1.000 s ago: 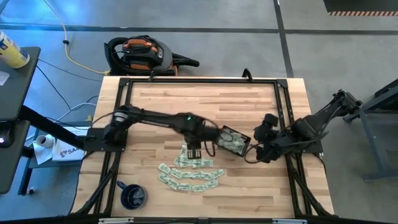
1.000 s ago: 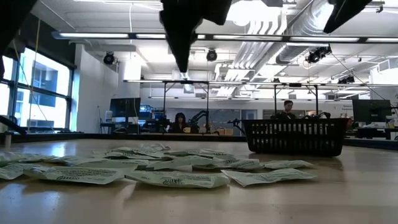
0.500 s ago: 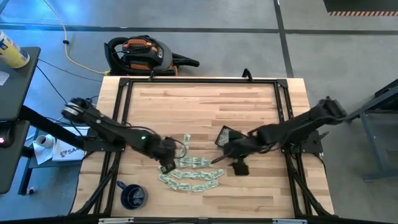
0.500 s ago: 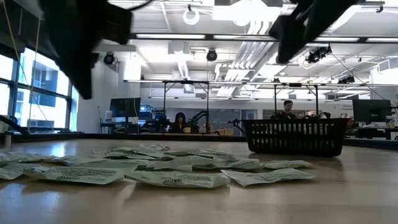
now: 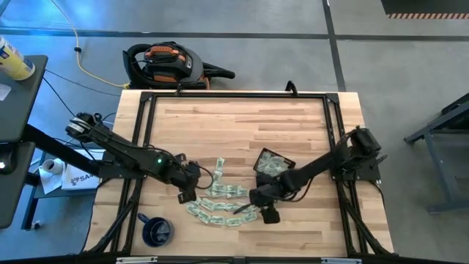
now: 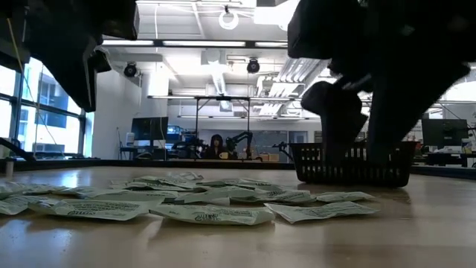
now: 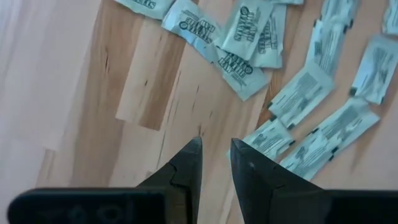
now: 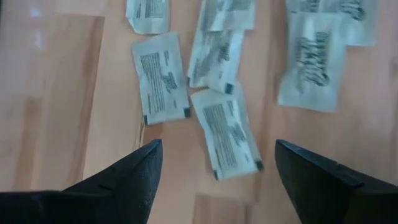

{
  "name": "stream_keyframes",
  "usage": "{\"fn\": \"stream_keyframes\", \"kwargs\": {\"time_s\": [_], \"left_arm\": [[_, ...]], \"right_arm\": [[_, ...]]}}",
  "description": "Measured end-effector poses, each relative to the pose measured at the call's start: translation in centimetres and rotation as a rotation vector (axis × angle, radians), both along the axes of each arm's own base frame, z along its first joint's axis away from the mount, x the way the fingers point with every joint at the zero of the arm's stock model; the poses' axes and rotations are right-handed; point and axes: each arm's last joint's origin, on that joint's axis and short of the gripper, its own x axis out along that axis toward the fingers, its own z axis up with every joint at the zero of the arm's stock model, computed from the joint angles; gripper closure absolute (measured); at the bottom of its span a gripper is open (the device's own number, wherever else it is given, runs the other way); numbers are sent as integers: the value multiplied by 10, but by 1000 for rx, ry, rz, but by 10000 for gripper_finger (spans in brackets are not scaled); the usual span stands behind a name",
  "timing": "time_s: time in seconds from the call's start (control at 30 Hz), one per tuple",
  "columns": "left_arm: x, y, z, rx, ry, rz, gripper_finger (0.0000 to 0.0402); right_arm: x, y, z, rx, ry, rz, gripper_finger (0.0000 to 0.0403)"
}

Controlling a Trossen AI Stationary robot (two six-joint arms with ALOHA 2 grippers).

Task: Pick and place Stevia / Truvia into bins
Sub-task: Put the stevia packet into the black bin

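Many pale green and white Stevia sachets (image 5: 223, 202) lie flat and scattered on the wooden table's near middle; they also show in the low view (image 6: 208, 202). The black gridded tray (image 5: 272, 163) stands right of them and beyond them, with several sachets inside. My left gripper (image 5: 183, 193) hovers at the pile's left edge. In the left wrist view (image 7: 216, 144) its fingers are empty, with only a narrow gap, over bare wood beside sachets (image 7: 249, 31). My right gripper (image 5: 261, 210) is wide open and empty, low over the pile's right end, with a sachet (image 8: 227, 134) lying between its fingers (image 8: 217, 155).
A dark blue mug (image 5: 156, 231) stands near the table's front left. Black frame rails (image 5: 333, 139) run along the table's sides. A vacuum cleaner (image 5: 165, 62) sits on the floor beyond the far edge. People sit far off in the room (image 6: 216, 145).
My left gripper has drawn back from the tray toward the table's left and near edge, to the pile's left side. My right gripper has swung from the table's right edge toward the left and near edge, and down over the pile's right end. The sachets have not moved.
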Motion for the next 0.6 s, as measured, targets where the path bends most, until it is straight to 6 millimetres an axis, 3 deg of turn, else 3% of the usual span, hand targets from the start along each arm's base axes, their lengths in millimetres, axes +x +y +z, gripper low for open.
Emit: {"fn": "stream_keyframes", "kwargs": {"time_s": [0.23,0.4,0.6], "left_arm": [[-2,1,-1,32,31,-54,286],[-3,2,-1,57,33,-62,284],[-3,2,-1,65,30,-59,286]], "right_arm": [[0,10,-26,-123,16,-16,158],[3,8,-30,-117,29,-22,201],[7,-3,-30,-83,48,-42,281]]}}
